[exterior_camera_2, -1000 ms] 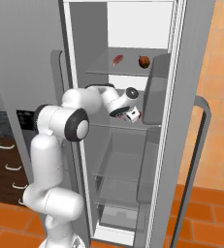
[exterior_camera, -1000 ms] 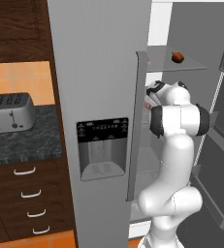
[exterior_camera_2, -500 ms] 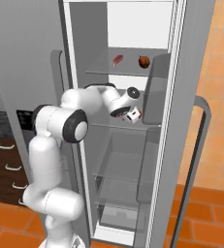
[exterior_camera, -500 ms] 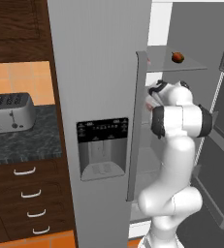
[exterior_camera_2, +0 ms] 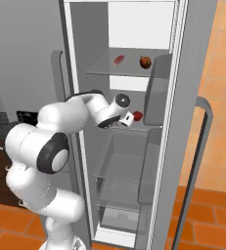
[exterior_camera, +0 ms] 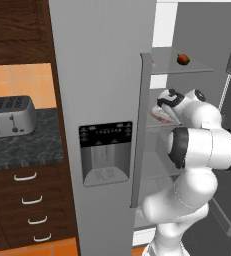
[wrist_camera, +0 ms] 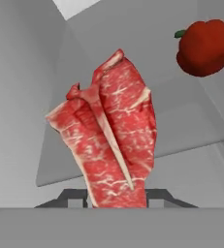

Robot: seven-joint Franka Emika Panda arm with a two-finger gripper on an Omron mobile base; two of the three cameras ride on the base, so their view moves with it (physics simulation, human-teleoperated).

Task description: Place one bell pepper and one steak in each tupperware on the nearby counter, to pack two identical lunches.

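A: Gripper (wrist_camera: 117, 193) is inside the open fridge at the middle shelf (exterior_camera_2: 148, 128). Its jaws are closed on the steak (wrist_camera: 111, 138), taken at the lower edge, with the slab standing up between them. Two folds show.

B: So it's soft. How do you expect it to carry?

A: Limp and light, I'd judge. It looks wet, so likely slippery. Held by one edge, it may droop or slide once you tilt the hand. A hold nearer the thick middle would sit safer than the thin rim.

B: What else do you have on that shelf?

A: One bell pepper (wrist_camera: 205, 47), near the steak but apart from it, toward the shelf's front, right of the middle. It's round, firm and smooth, so take it across the widest part.

B: And higher up?

A: The upper shelf (exterior_camera_2: 104, 69) holds a second steak (exterior_camera_2: 119, 60) and a second pepper (exterior_camera_2: 145, 62), well apart. The bench (exterior_camera: 22, 145) with the toaster (exterior_camera: 9, 116) lies left of the fridge.
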